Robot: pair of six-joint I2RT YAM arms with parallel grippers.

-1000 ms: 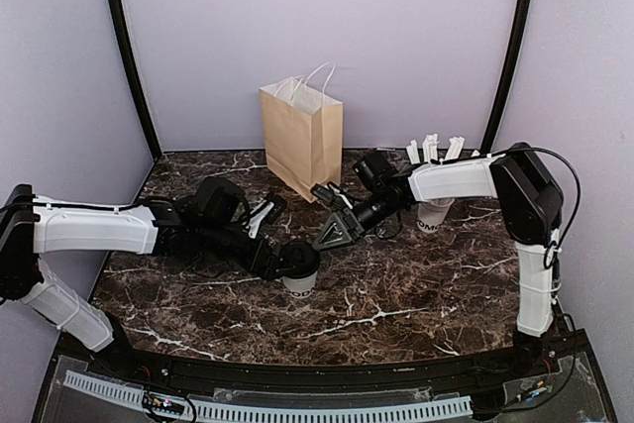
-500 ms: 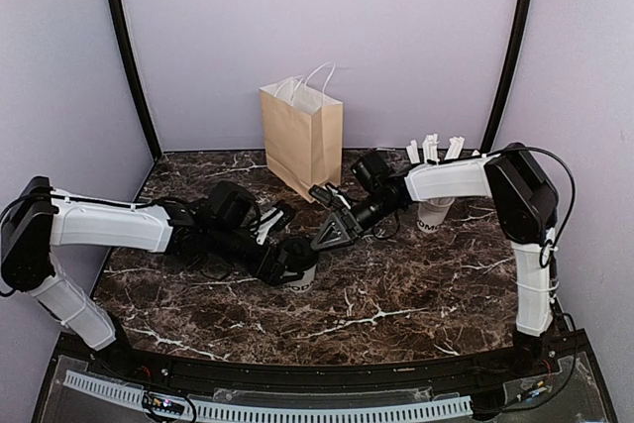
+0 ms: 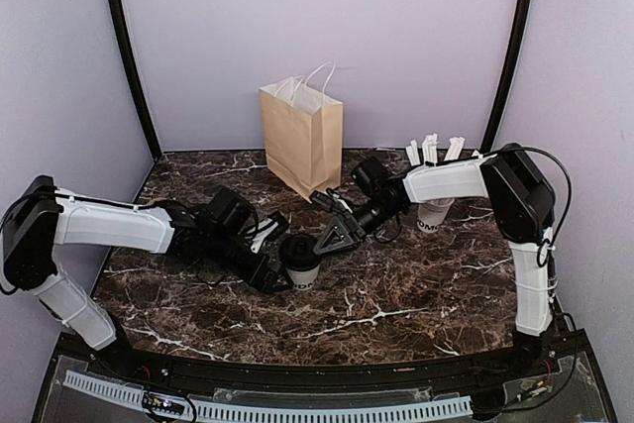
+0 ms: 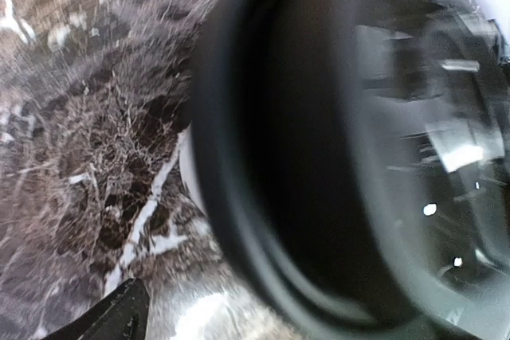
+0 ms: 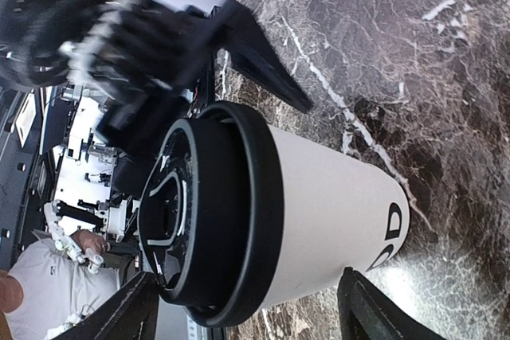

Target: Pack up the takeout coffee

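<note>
The paper bag [image 3: 302,136] stands at the desk's [image 3: 396,304] twelve o'clock, its inside hidden; the cup [image 3: 433,215] at two o'clock holds white straws [image 3: 431,150]. A second ago my left claw [image 3: 277,268] covered the takeout coffee [image 3: 303,274]; now it sits wide open and empty at its nine o'clock. My right claw [image 3: 332,237], spread and empty, faces it from two o'clock. The coffee stands upright mid-desk: white, black lid [image 5: 215,212], dark lettering [image 5: 389,236] low.
</note>
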